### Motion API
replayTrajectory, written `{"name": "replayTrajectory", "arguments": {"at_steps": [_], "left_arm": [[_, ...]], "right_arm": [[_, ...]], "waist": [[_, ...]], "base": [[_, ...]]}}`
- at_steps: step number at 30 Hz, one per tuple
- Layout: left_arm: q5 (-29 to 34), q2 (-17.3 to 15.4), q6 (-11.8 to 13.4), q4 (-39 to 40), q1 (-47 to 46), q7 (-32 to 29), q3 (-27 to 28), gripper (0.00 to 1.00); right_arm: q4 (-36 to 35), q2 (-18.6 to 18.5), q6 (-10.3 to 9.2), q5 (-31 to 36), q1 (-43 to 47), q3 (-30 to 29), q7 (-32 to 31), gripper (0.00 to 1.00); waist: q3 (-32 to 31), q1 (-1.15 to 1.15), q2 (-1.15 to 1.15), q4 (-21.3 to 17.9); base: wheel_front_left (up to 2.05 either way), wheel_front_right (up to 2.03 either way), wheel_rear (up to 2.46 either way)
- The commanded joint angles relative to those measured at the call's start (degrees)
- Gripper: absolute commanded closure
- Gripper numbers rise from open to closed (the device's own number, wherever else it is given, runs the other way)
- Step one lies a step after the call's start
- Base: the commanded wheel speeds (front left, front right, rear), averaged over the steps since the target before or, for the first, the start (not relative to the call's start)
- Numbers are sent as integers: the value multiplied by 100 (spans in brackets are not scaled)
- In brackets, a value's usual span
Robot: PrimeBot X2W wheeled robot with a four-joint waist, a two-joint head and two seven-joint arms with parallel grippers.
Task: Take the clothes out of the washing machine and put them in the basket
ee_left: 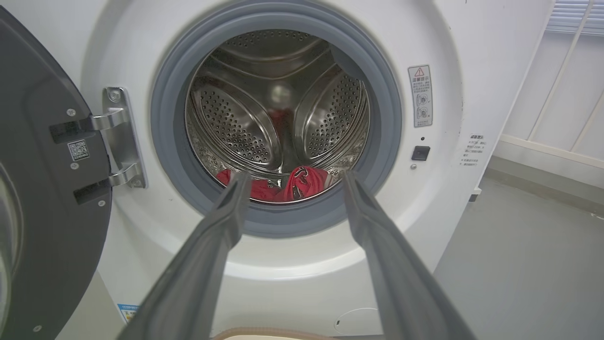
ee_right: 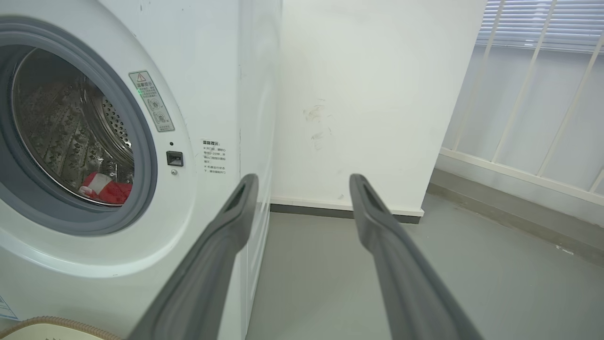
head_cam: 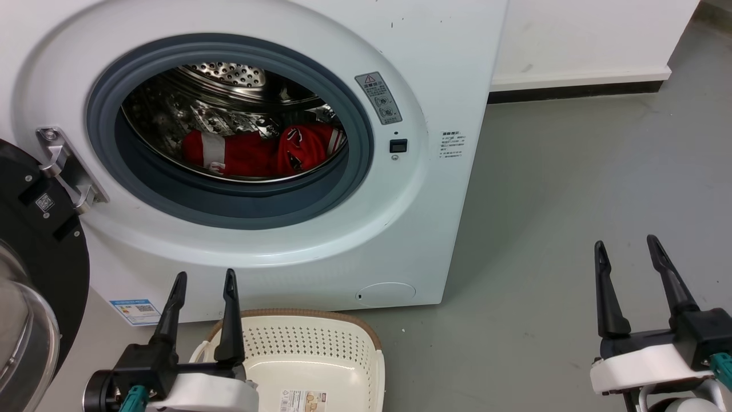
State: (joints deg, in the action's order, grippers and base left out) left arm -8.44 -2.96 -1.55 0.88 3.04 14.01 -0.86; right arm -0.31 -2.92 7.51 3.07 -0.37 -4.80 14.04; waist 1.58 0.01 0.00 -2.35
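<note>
The white washing machine (head_cam: 434, 68) stands with its porthole uncovered and its black-framed door (head_cam: 40, 269) swung out to the left. Red clothes (head_cam: 257, 151) with white stripes lie at the bottom of the steel drum, also seen as clothes (ee_left: 302, 182) and clothes (ee_right: 106, 189). The cream basket (head_cam: 320, 337) sits on the floor in front of the machine, with nothing in the part I can see. My left gripper (head_cam: 203, 283) is open, just left of the basket's rim, its fingertips about level with the porthole's lower rim. My right gripper (head_cam: 626, 249) is open over bare floor to the right.
Grey floor (head_cam: 572, 200) stretches to the right of the machine. A white wall (head_cam: 583, 40) with a dark skirting stands behind it. A pale railing (ee_right: 533, 108) runs along the far right. The open door (ee_left: 42, 189) juts out on the left.
</note>
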Motion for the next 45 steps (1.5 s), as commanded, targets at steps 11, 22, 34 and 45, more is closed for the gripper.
{"name": "replayTrajectory", "arguments": {"at_steps": [11,22,34,45], "left_arm": [[144,12,-201,33,104,134,107,0],[83,13,-130,-47,121,133,127,0],[383,-176,-365,-380,-839,121,576,0],[419,-1769,-572,-1913,-3588,-339,598,0]], "right_arm": [[77,7,-4,72,48,30,118,0],[199,8,-4,-173,16,-45,118,0],[34,11,-4,-762,-609,-107,118,0],[-136,12,-4,-1045,-1251,-100,118,0]], "waist": [[3,-1,0,-46],[33,-1,0,-56],[1505,-1,0,-486],[3147,-1,0,-1043]], "base": [[0,0,0],[0,0,0],[0,0,0],[0,0,0]]}}
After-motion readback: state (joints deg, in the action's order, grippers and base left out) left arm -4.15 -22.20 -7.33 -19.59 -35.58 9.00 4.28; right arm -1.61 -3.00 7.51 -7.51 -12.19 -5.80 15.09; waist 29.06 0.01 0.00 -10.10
